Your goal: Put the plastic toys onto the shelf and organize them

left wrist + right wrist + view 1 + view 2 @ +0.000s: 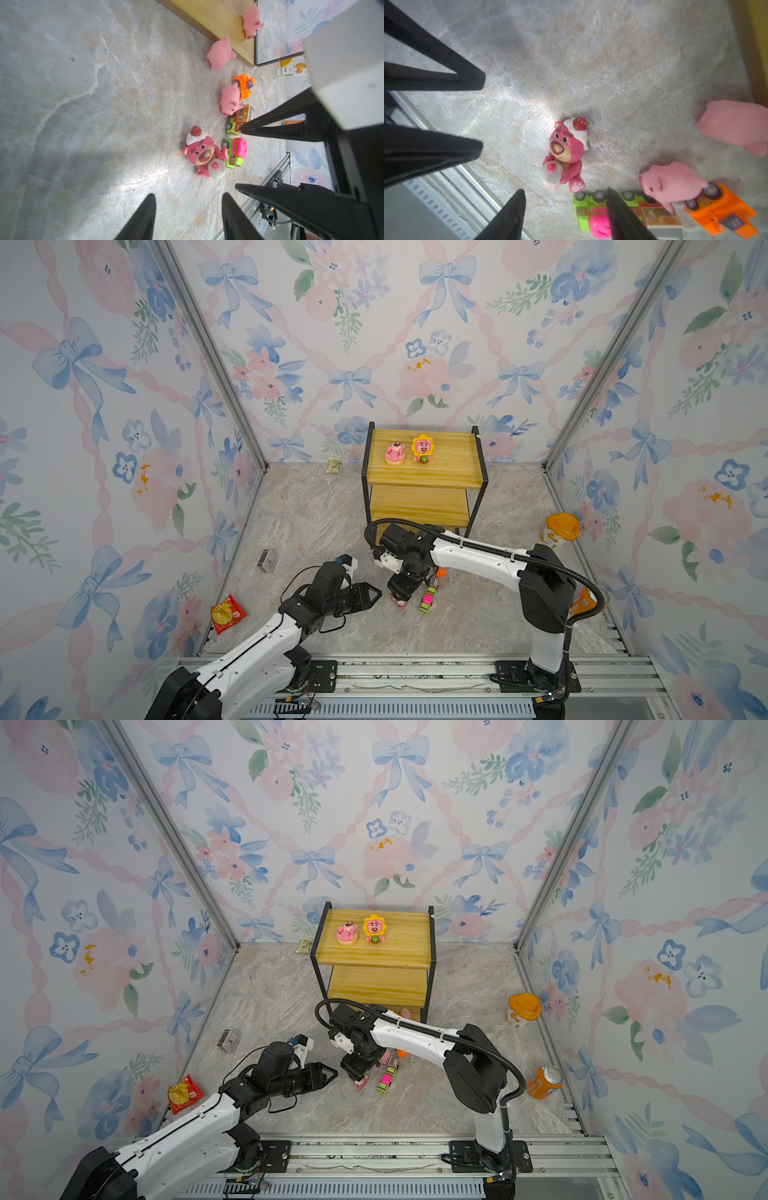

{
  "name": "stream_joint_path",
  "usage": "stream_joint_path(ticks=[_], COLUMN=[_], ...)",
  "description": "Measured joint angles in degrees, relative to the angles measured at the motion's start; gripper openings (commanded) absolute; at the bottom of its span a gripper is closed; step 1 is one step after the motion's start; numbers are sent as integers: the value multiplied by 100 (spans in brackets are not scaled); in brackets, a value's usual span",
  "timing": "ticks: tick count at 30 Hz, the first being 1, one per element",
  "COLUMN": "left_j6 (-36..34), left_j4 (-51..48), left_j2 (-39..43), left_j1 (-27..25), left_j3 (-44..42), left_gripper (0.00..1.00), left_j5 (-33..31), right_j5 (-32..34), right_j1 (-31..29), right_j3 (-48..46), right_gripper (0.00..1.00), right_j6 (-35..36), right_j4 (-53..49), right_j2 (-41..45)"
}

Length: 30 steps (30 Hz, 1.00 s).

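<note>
In both top views the shelf (451,475) stands at the back of the floor (316,510). 2 toys are upright, side by side, on its top board: a bear on a round base (395,454) and the sunflower bear (422,449). The right gripper (398,599) points down over the third bear (401,605), which is mostly hidden beneath it. The left gripper (374,594) hovers just beside, with its tips toward the same spot.

In the left wrist view, the left gripper's own fingers are spread with nothing between them. The third bear, capped with cream and a strawberry, is on the floor and touches the pink-green car (234,153). Beyond it are the red-green car (239,120) and the orange car (245,87), which has a pig (230,99) against it. A second pig (220,53) lies on the floor just beside the bottom board, and a third pig (250,20) is on that board. The right gripper's fingers also stand apart and empty.

In the right wrist view the bear faces up, ahead of those parted fingers. I cannot tell whether it sits or lies back.

The bear looks light, rigid and glossy, so its rounded surfaces may slip. The best hold is probably across the sides of the head or torso, avoiding the cream cap and the white ball it hugs. The touching car leaves little room for 1 finger.
</note>
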<state>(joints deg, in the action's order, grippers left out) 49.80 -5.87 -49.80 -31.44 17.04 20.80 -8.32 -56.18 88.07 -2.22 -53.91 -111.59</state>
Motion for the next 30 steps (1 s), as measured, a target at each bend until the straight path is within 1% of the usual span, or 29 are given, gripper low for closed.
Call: stream_joint_path(ticks=[6, 16, 25, 30], left_j6=[0, -2, 0, 0], left_j4=[2, 2, 2, -4], left_j2=[0, 0, 92, 166], left_j1=[48, 116, 151, 186], left_j3=[-9, -79, -144, -195], left_gripper=[53, 53, 53, 53], left_j5=[2, 4, 4, 7], right_j5=[-20, -68, -83, -83], right_j1=[20, -15, -61, -61], right_j3=[149, 313, 494, 516], right_gripper=[65, 65, 65, 63], right_j6=[96, 101, 101, 101], right_j4=[-35, -55, -55, -52], right_j2=[-424, -533, -938, -966])
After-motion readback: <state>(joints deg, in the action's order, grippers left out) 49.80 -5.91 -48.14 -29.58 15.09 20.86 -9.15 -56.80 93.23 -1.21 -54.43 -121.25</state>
